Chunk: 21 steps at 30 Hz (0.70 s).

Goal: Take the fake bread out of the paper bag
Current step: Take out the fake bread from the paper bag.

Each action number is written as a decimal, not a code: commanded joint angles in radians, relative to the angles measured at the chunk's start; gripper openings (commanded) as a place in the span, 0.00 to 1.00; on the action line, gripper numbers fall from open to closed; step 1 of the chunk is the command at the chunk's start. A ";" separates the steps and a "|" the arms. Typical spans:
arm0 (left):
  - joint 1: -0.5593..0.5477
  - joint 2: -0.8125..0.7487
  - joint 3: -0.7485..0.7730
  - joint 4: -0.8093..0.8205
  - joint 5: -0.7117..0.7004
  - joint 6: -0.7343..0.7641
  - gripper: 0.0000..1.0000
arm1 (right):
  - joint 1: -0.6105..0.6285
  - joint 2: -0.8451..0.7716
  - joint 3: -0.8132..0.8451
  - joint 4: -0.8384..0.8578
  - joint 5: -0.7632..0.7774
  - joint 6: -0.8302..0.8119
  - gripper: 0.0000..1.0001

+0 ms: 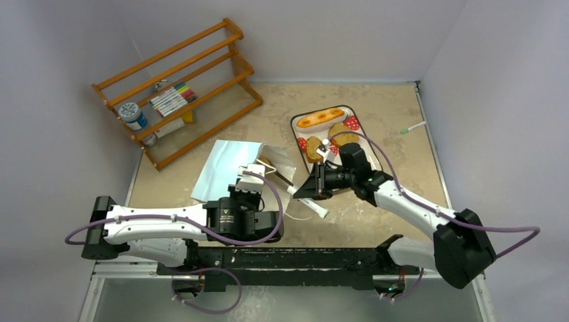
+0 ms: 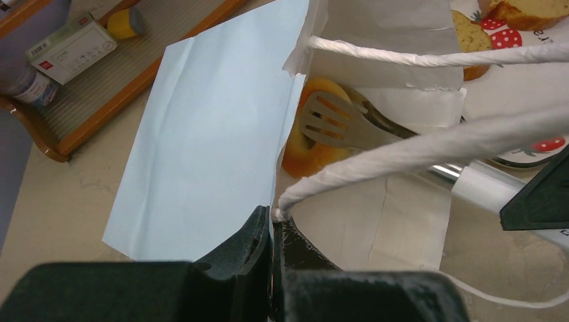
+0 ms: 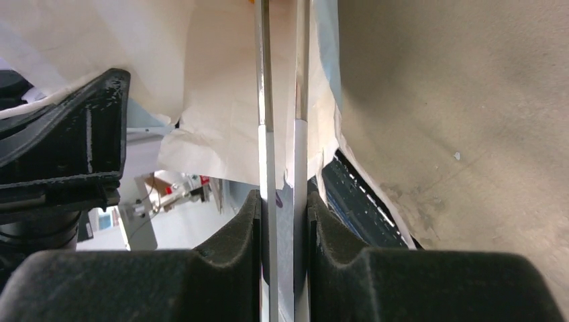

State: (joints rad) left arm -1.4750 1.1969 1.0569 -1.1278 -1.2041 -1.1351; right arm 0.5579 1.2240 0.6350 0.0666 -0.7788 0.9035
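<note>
The pale-blue paper bag (image 1: 225, 171) lies on its side, mouth toward the tray. My left gripper (image 1: 251, 178) is shut on the bag's rim at a cord handle's base, as the left wrist view (image 2: 276, 225) shows. Inside the bag (image 2: 208, 134) lies a tan-orange ring bagel (image 2: 305, 151). The slotted tip of the metal tongs (image 2: 335, 121) rests on it. My right gripper (image 1: 315, 186) is shut on the tongs (image 3: 282, 134), which reach into the bag's mouth. A long golden loaf (image 1: 322, 119) and toast slices (image 1: 345, 134) lie on the strawberry-print tray (image 1: 359, 124).
A wooden rack (image 1: 178, 87) with markers and a jar stands at the back left. A green-tipped pen (image 1: 414, 127) lies near the right wall. Walls close the table at the back and on both sides.
</note>
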 commanded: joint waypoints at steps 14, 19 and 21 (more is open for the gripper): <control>0.129 -0.098 -0.079 0.027 -0.016 0.022 0.00 | -0.035 -0.264 0.235 -0.341 0.300 -0.025 0.05; 0.192 -0.149 -0.109 0.059 0.000 0.082 0.00 | -0.036 -0.297 0.278 -0.433 0.375 -0.025 0.05; 0.204 -0.165 -0.118 0.074 0.001 0.103 0.00 | -0.036 -0.321 0.278 -0.464 0.407 -0.013 0.06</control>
State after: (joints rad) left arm -1.3003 1.0729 0.9592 -1.0859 -1.1946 -1.1004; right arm 0.5316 0.9596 0.8532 -0.3405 -0.4828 0.8898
